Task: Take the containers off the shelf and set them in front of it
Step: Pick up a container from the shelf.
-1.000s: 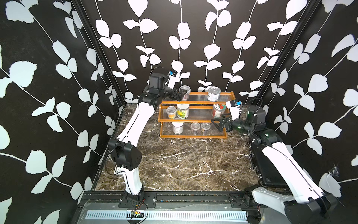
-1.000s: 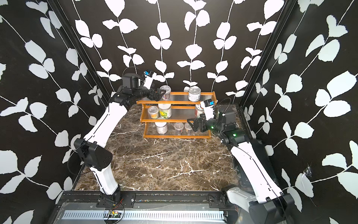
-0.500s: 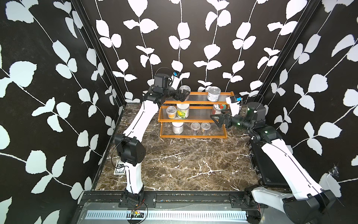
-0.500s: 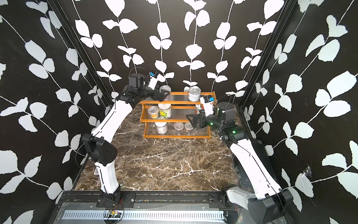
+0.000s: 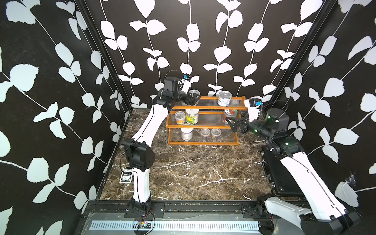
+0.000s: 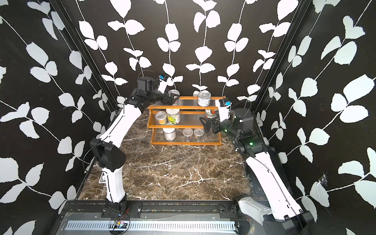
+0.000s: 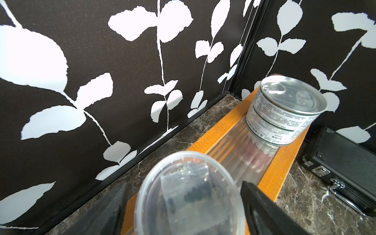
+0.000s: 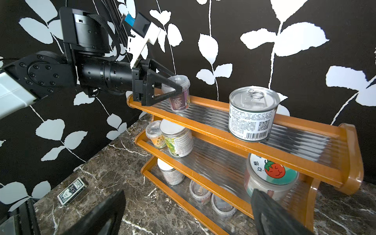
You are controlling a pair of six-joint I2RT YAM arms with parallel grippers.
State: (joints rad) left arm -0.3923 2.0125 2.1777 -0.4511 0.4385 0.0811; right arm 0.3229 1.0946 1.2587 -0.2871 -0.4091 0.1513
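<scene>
My left gripper [image 8: 177,85], jaws wide, straddles the small clear upright tub [image 8: 180,101] at the orange-brown stepped shelf's [image 8: 352,162] top-left end; right gripper [image 5: 231,124] gapes empty.

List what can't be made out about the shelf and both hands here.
- Left hand on clear tub: right wrist view shows the hand around it, contact unclear; left wrist view blurs the tub.
- Strawberry-lid jar: right hand partly covers it in both top views.
- Two tiny cups on the shelf: contents blurred in right wrist view, too small in top views.
- Card box: mostly hidden behind the left arm in a top view.
</scene>
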